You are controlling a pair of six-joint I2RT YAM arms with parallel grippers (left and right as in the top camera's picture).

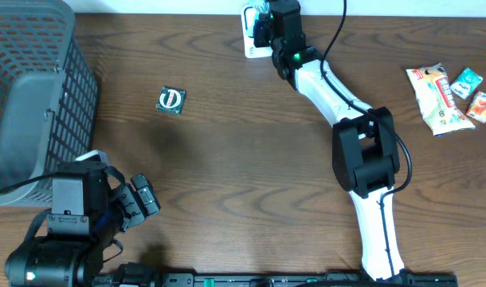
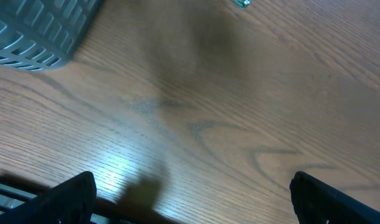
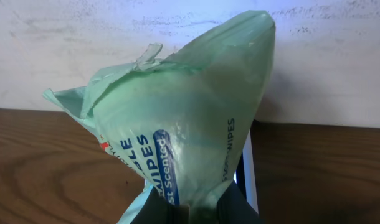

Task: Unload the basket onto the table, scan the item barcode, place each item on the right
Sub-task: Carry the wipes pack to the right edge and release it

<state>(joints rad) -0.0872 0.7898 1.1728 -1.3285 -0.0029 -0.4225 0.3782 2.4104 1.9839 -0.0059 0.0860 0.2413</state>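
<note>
Green wipes pack [image 3: 190,124] is pinched in the closed right gripper [image 1: 264,30] at top centre, over a white scanner [image 1: 248,46]; scanning looks under way. Left gripper [image 2: 193,199] is wide open, empty.

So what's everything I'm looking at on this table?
wipes pack: one, pale green, held up at the far edge
white device: one, white, far edge, right behind the wipes pack; possibly the scanner
small packet: one, dark with a white logo, left of centre
large snack bag: one, white with red and green, right side
small sachets: two, teal and orange, beside the large snack bag
basket: one, grey mesh, far left
table: one, brown wood
left arm: one, black, near left corner, jaws open and empty
right arm: one, white and black, reaching to the far edge, jaws shut on the wipes pack
</note>
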